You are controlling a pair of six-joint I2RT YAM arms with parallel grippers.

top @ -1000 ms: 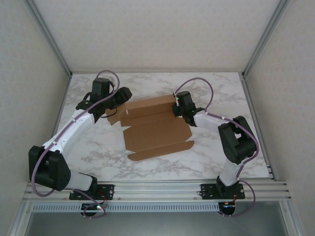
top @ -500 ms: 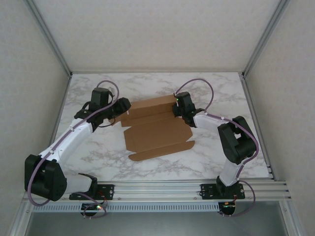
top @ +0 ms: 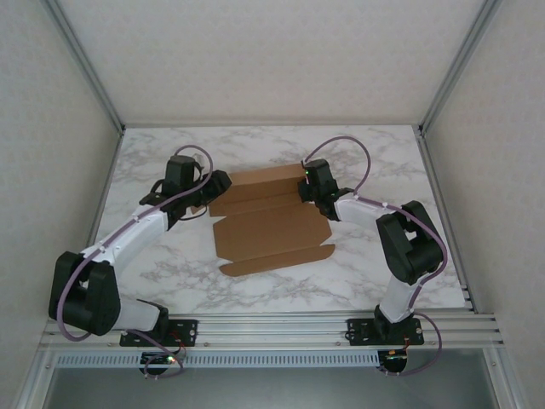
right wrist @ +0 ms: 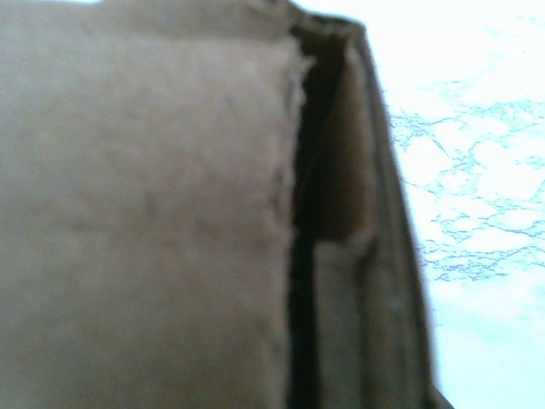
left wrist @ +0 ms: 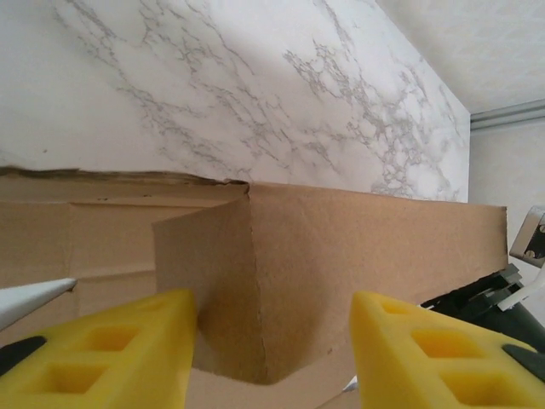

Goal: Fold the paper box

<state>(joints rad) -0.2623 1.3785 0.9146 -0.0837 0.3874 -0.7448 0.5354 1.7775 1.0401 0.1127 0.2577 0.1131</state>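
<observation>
Cardboard of the paper box (top: pixel 271 232) lies at the middle of the counter (top: pixel 383 162), long axis left to right, its far panel (top: pixel 264 181) raised between the arms. The left tool (top: pixel 215 182) sits at that panel's left end, jaws open astride an upright side flap (left wrist: pixel 213 290). The right tool (top: pixel 306 189) is against the right end, grip impossible to tell.
</observation>
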